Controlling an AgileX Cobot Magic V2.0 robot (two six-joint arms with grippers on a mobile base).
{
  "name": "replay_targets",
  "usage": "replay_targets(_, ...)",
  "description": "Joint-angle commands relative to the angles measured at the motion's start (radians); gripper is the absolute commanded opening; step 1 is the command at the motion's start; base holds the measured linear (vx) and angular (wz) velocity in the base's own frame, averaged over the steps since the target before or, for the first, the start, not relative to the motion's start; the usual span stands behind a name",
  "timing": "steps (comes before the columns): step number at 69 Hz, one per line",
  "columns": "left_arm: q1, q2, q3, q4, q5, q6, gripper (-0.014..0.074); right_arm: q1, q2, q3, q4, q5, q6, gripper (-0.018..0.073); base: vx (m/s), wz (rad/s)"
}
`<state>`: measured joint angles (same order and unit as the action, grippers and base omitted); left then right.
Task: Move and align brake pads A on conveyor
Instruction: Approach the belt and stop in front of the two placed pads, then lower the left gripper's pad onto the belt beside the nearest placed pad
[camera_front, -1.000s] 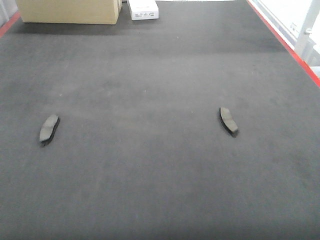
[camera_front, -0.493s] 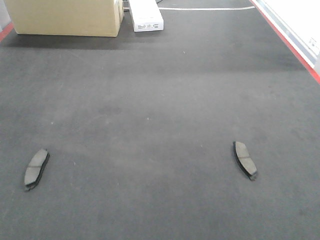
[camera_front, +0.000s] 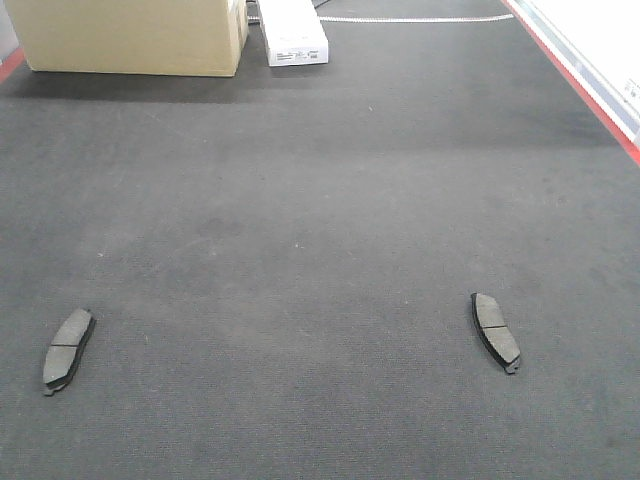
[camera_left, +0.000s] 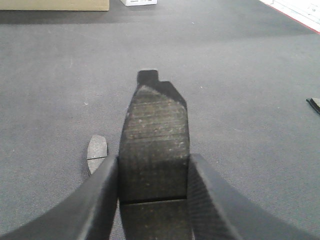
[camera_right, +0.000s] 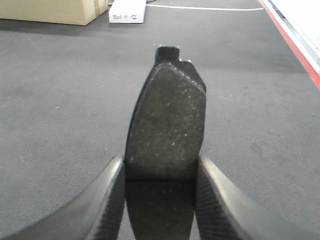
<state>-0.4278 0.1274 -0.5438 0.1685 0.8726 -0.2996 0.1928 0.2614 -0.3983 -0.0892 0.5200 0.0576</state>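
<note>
The front-facing view shows two brake pads lying flat on the dark conveyor (camera_front: 300, 250), well apart — the left pad (camera_front: 68, 350) near one side, the right pad (camera_front: 496, 331) toward the red edge strip (camera_front: 580, 80), with a cardboard box (camera_front: 130, 35) and a white box (camera_front: 292, 30) at the far end. Each wrist view shows a pincer clenched on a pad of its own — the left pincer (camera_left: 154, 190) on the left-held pad (camera_left: 155, 145), the right pincer (camera_right: 161, 200) on the right-held pad (camera_right: 167, 122), both poking forward above the belt.
</note>
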Motion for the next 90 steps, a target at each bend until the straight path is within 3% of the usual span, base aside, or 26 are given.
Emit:
replay_targets(1,-0.005,0.016,-0.027,0.006,-0.091,0.0,-0.0006,-0.004,0.01,-0.029,-0.013,-0.096,-0.009,-0.0002,0.0,0.0)
replay_targets(42,-0.005,0.016,-0.027,0.013,-0.103,0.001,-0.0006,-0.004,0.01,-0.029,-0.013,-0.096,-0.009,-0.0002,0.0,0.0)
replay_targets(57,-0.005,0.049,-0.037,-0.033,-0.127,-0.082,-0.0003,-0.004,0.01,-0.029,-0.013,-0.096,-0.009,-0.0002,0.0,0.0)
replay_targets(63,-0.005,0.139,-0.057,-0.045,-0.141,-0.14,0.0,-0.004,0.01,-0.029,-0.013,-0.096,-0.009,-0.0002,0.0,0.0)
replay_targets(77,-0.005,0.488,-0.144,-0.076,-0.147,-0.14,0.0007,-0.004,0.01,-0.029,-0.013,-0.096,-0.009,-0.0002,0.0,0.0)
replay_targets(90,-0.005,0.782,-0.224,-0.077,-0.228,-0.14,0.0013,-0.004,0.01,-0.029,-0.013,-0.096,-0.009,-0.0002,0.0,0.0)
